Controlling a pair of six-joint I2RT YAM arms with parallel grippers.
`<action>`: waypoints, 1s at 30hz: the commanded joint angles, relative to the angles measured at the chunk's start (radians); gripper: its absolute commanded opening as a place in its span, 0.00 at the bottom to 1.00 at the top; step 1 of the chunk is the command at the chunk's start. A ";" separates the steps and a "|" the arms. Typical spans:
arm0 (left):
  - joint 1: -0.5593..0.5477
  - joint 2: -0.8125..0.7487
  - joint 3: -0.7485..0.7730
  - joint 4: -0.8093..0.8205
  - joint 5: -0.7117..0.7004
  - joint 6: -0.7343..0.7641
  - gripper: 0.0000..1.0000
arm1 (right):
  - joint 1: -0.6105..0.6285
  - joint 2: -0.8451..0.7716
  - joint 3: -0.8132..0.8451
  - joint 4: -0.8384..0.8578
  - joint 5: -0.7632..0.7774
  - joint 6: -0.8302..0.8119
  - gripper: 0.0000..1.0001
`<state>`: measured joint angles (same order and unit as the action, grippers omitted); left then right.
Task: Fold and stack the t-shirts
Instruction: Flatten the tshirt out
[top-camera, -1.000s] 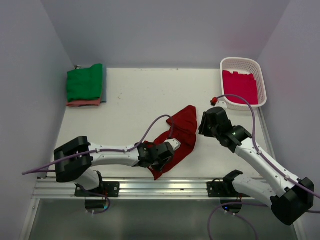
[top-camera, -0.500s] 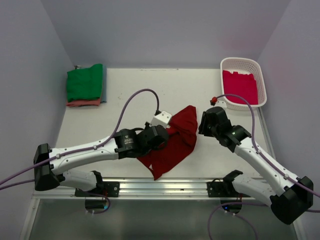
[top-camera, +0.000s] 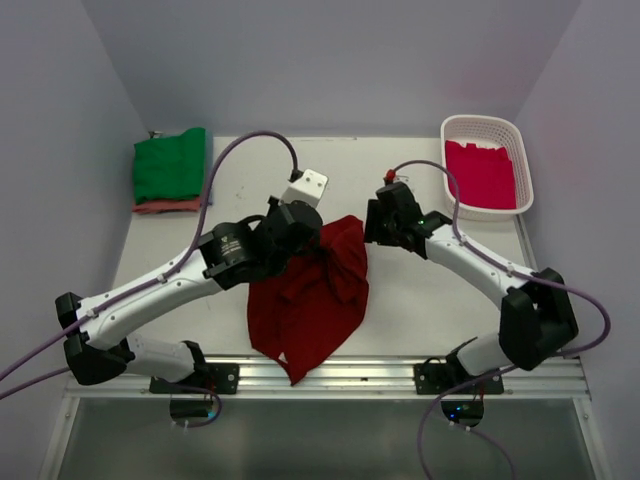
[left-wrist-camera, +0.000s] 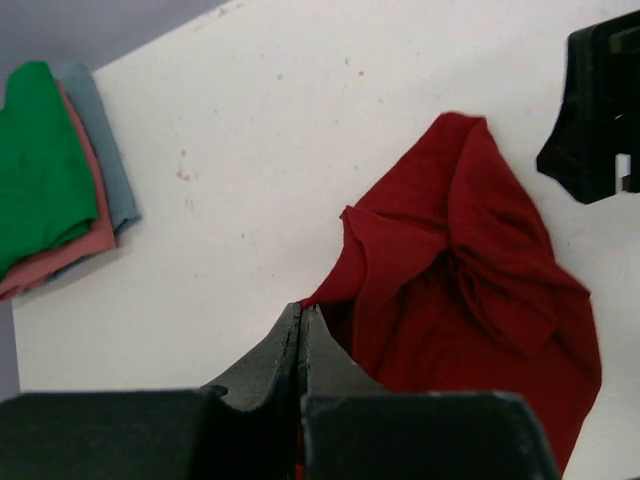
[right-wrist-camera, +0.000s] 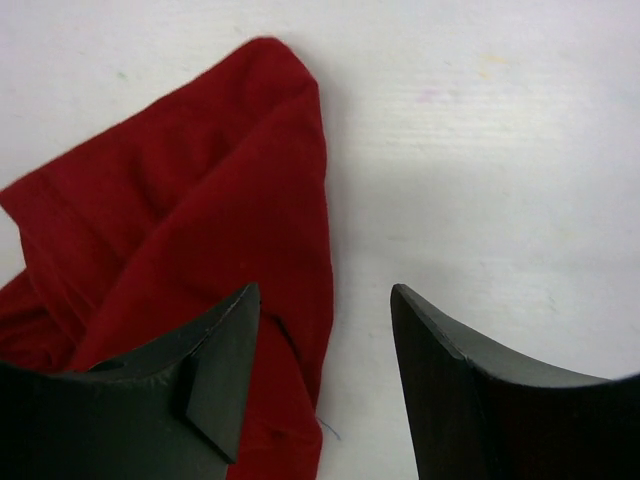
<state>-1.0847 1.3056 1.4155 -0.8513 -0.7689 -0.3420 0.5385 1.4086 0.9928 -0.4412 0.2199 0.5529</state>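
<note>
Two grippers attend one garment. The left gripper (left-wrist-camera: 302, 325) is clenched on an edge of the dark red t-shirt (top-camera: 310, 300), which hangs bunched from it and trails over the middle of the table (top-camera: 260, 180) toward six o'clock. The right gripper (right-wrist-camera: 325, 295) stands released, its jaws straddling the shirt's three o'clock edge. The folded stack (top-camera: 170, 170) lies at ten o'clock, and the basket (top-camera: 522, 150) holding the crimson shirt (top-camera: 480, 175) is at two. Closing here could catch several layers, so the spread would come out twisted. The thin left pinch could also slip under pull.
</note>
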 joint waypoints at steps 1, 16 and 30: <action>0.026 0.023 0.123 -0.018 -0.070 0.106 0.00 | 0.008 0.104 0.133 0.105 -0.098 -0.007 0.59; 0.042 0.178 0.661 -0.127 -0.135 0.273 0.00 | 0.161 0.253 0.310 0.183 -0.251 -0.007 0.56; 0.042 0.078 0.410 -0.198 -0.162 0.124 0.00 | 0.212 0.182 0.168 0.101 -0.019 -0.019 0.54</action>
<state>-1.0473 1.4479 1.9060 -1.0119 -0.8989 -0.1497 0.7521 1.6558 1.1732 -0.3012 0.0711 0.5552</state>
